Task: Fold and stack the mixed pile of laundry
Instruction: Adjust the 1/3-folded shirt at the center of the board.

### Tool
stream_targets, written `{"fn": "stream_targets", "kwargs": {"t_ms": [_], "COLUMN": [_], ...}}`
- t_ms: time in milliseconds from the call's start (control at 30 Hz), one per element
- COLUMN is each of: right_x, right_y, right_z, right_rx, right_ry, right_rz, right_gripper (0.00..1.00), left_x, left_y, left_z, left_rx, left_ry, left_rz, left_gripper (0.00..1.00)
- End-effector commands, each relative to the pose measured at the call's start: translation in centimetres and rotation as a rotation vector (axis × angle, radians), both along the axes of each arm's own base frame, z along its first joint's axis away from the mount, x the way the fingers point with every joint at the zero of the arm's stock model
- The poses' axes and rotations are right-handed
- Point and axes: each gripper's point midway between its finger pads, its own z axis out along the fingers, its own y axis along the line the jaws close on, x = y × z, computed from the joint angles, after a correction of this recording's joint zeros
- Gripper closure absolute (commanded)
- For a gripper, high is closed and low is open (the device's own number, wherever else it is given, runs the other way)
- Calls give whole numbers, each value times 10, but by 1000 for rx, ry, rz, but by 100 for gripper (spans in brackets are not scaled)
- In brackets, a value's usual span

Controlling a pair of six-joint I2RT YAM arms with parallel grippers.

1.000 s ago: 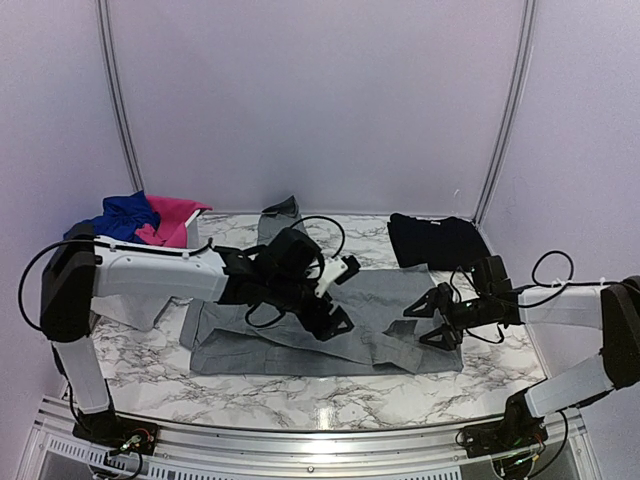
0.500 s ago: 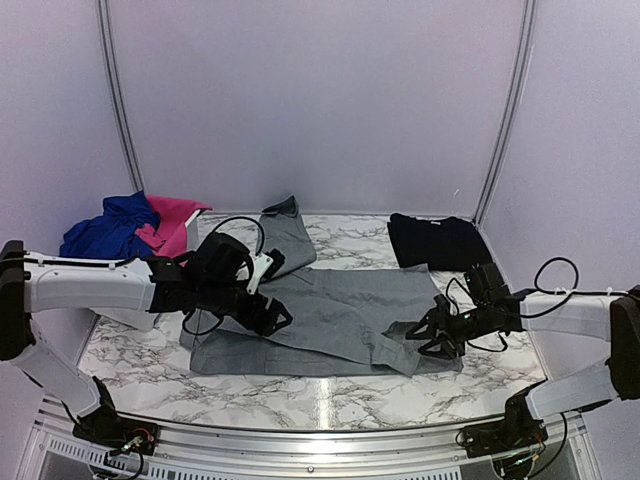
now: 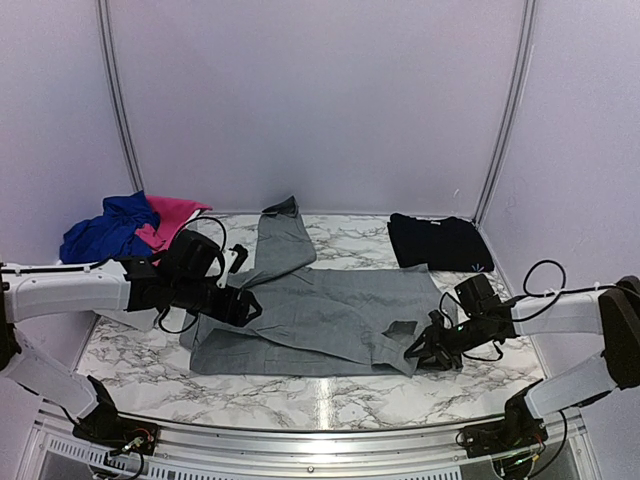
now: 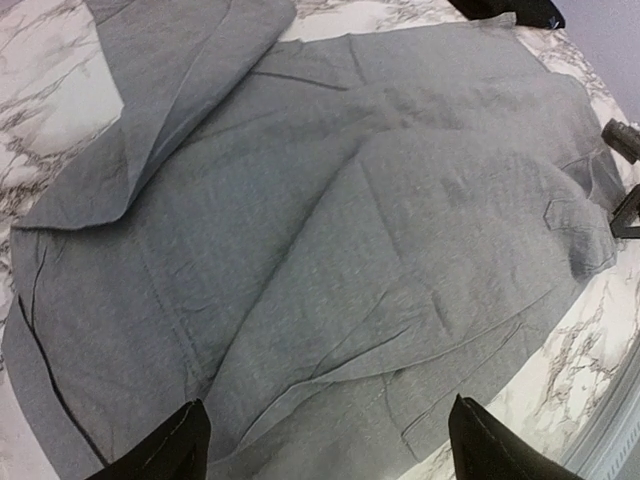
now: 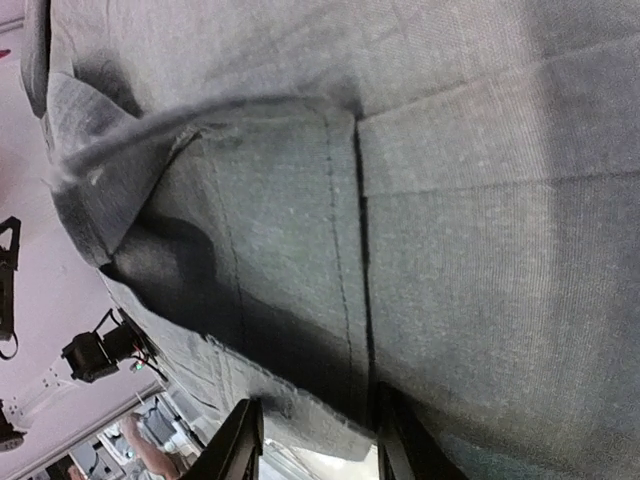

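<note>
Laundry: grey collared cloth button shirt (image 3: 320,310) spread at centre; your right gripper (image 3: 425,350) pinches its hem at 4 o'clock, your left gripper (image 3: 245,310) hangs wide open over its 9 o'clock edge; black cloth garment (image 3: 438,243) at 1 o'clock

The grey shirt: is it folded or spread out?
Mostly spread: the grey shirt lies flat on the table, one sleeve stretched backward; only one edge bunches up at the right end effector.

shirt (image 3: 330,320): mid-table (image 3: 300,385) | folded garment (image 3: 438,242): behind it, right | heap (image 3: 130,225): back-left
</note>
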Motion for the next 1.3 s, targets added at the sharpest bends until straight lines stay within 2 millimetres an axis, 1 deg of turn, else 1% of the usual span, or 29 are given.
{"fn": "stream_targets", "kwargs": {"t_ms": [0,100,233,367,500,533,600,700,767,833,1000,1200,1267], "right_x": [17,25,33,42,52,54,57,62,63,65,69,69,69], "right_y": [8,6,5,1,-10,-14,-23,-32,-33,-33,-37,-39,-39], "right_z": [12,22,33,45,57,59,62,63,62,62,66,68,67], "right_rx": [5,-22,-51,-71,-93,-98,-104,-110,-109,-111,-117,-121,-120], "right_ry": [-50,-83,-110,-138,-166,-166,-173,-177,-174,-173,-180,-179,-176], "right_rz": [8,20,26,23,1,-7,-19,-34,-32,-27,-24,-17,-15], "right_gripper": [81,100,100,100,100,100,100,100,100,100,100,100,100], "left_x": [-15,-22,-20,-10,-10,-12,-16,-13,-10,-7,-14,-14,-13], "left_y": [37,57,81,86,87,86,82,74,67,62,53,51,52], "left_z": [-16,-23,-29,-26,-37,-40,-45,-47,-47,-48,-58,-60,-63], "left_rx": [138,258,412,513,595,617,621,618,605,598,585,584,605], "left_ry": [61,71,47,8,16,12,19,-9,-30,-41,-14,-37,-40], "left_rz": [67,52,54,19,-76,-136,-204,-267,-298,-320,-400,-428,-431], "left_gripper": [15,15,17,19,22,23,23,27,30,36,52,54,59]}}
